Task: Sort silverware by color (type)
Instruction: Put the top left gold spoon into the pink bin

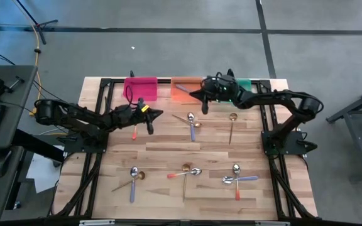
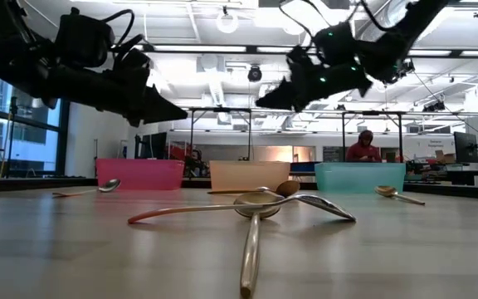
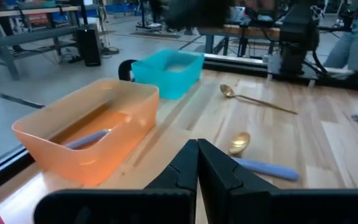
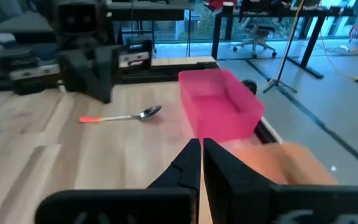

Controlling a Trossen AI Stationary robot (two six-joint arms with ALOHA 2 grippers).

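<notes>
Spoons lie scattered on the wooden table (image 1: 162, 154). An orange-handled spoon (image 1: 134, 130) lies below my left gripper (image 1: 158, 115), which is shut and empty above the table, pointing toward the right edge. A purple-handled spoon and a gold one lie crossed (image 1: 191, 121); the pair also shows in the left wrist view (image 3: 253, 158). A gold spoon (image 1: 232, 125) lies to the right. My right gripper (image 1: 193, 95) is shut and empty above the orange bin (image 1: 184, 88), which holds a purple-handled spoon (image 3: 86, 140). More spoons lie in three clusters near the front (image 1: 134, 176), (image 1: 186, 172), (image 1: 237, 179).
A pink bin (image 1: 141, 88), the orange bin and a teal bin (image 1: 244, 83) stand in a row along the table's far edge. The arms' dark frames run along both sides of the table. A person (image 2: 363, 148) sits in the room far behind the table.
</notes>
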